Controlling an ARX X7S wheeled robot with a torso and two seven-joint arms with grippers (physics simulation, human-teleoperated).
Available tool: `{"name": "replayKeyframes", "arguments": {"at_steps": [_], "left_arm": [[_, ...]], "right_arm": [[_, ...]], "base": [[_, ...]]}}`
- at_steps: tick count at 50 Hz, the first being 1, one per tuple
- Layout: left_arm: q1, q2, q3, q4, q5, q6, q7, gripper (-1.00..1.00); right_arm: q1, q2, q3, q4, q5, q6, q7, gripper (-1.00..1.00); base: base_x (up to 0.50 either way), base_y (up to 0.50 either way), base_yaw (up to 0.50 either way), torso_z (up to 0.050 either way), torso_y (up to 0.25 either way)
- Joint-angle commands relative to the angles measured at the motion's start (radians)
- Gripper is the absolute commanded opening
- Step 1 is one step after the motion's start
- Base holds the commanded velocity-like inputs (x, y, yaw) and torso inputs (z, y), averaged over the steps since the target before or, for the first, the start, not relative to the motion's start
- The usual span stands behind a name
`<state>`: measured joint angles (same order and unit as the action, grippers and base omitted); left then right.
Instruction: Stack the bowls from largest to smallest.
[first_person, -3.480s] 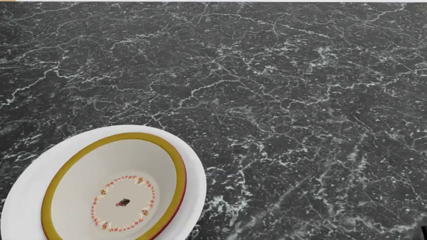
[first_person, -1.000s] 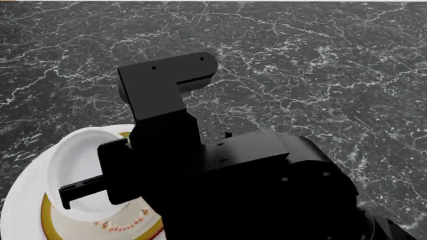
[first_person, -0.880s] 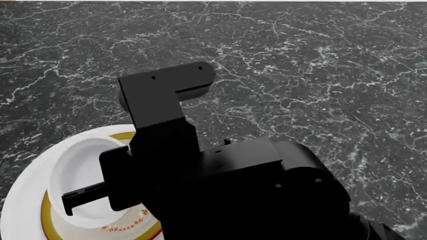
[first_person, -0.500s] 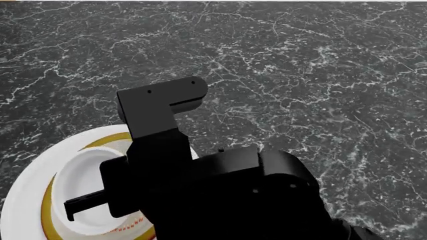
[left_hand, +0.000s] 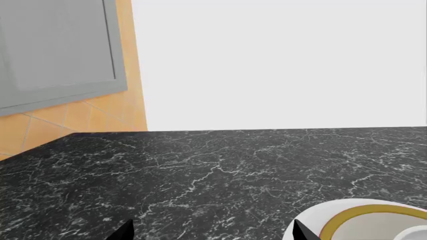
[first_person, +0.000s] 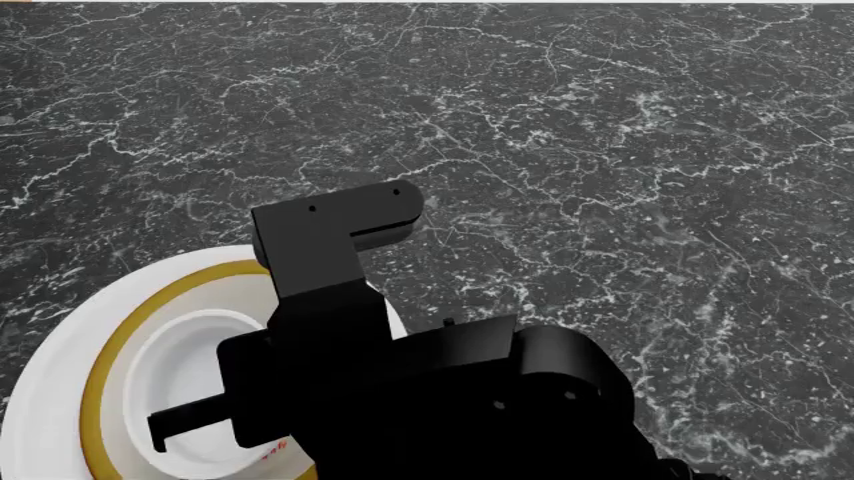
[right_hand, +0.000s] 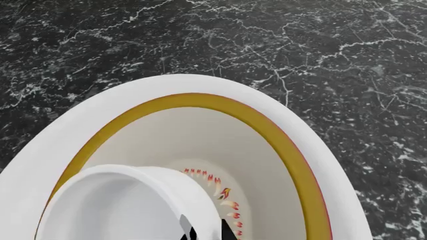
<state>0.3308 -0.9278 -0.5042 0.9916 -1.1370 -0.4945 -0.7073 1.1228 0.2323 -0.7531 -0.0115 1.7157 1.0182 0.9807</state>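
Where marble gleams (first_person: 641, 150), round bowls (right_hand: 200, 150) nested

Left wrist cam: mostly black marble worktop (left_hand: 220, 175) and a blank white wall (left_hand: 280, 65).

Grey cabinet (left_hand: 57, 47) on orange tile (left_hand: 130, 107) off to one side. The stack pokes in at the edge: white bowl (left_hand: 313, 220) with the yellow-rimmed bowl (left_hand: 363, 214) inside, and a sliver of the small bowl (left_hand: 413, 233). Two dark pincer tips (left_hand: 123, 231) just show.
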Motion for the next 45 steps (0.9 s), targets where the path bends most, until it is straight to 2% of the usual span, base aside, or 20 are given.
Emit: {"name": "replayKeyframes", "arguments": {"at_steps": [1, 22, 30, 39, 45], "left_arm": [[-0.001, 0.014, -0.016, 0.009, 0.020, -0.001, 0.017, 1.00], [0.001, 0.005, -0.012, 0.013, 0.018, 0.009, 0.012, 1.00], [0.001, 0.007, -0.003, 0.004, 0.027, 0.013, 0.016, 1.00], [-0.002, 0.004, 0.005, 0.003, 0.029, 0.013, 0.011, 1.00], [0.002, 0.002, 0.005, 0.001, 0.030, 0.012, 0.006, 1.00]], "right_arm": [[0.006, -0.021, 0.028, -0.009, -0.008, -0.010, -0.023, 1.00], [0.071, -0.011, 0.059, -0.085, 0.054, -0.021, 0.055, 1.00], [0.057, 0.019, 0.082, -0.157, 0.011, -0.054, 0.056, 1.00], [0.065, 0.138, 0.189, -0.372, 0.120, -0.093, 0.190, 1.00], [0.010, 0.237, 0.257, -0.463, 0.128, -0.117, 0.187, 1.00]], "base": [[0.00, 0.00, 0.00, 0.000, 0.000], [0.00, 0.00, 0.00, 0.000, 0.000], [0.00, 0.00, 0.00, 0.000, 0.000], [0.00, 0.00, 0.00, 0.000, 0.000], [0.00, 0.00, 0.00, 0.000, 0.000]]}}
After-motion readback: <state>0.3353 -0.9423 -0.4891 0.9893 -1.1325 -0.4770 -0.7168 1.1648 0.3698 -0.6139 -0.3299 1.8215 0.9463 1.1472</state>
